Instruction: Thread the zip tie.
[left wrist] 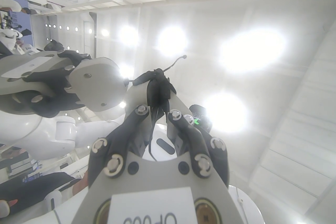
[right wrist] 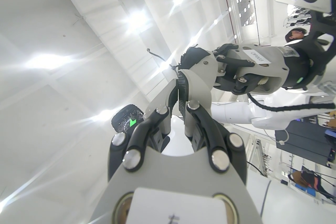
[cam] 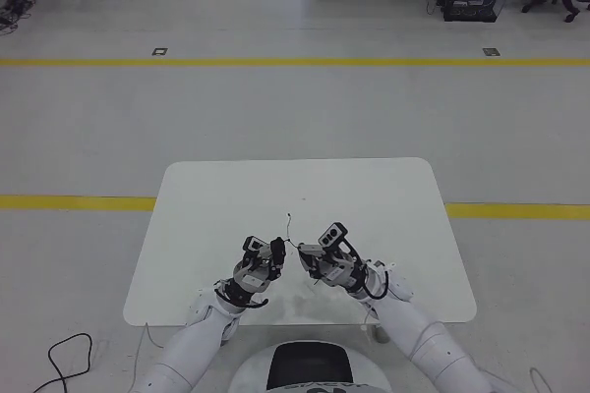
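Presently my left gripper (left wrist: pixel 158 84) and right gripper (right wrist: pixel 179 78), tips close together, both pinch the zip tie (cam: pixel 289 228) at lower centre, top view. Tail through head evident; threading judged complete.

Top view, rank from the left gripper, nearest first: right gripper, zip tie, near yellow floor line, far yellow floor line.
1. zip tie, pinched in the left gripper itself.
2. right gripper, right beside it.
3. near yellow line, on the floor ahead.
4. far yellow line, farthest ahead.
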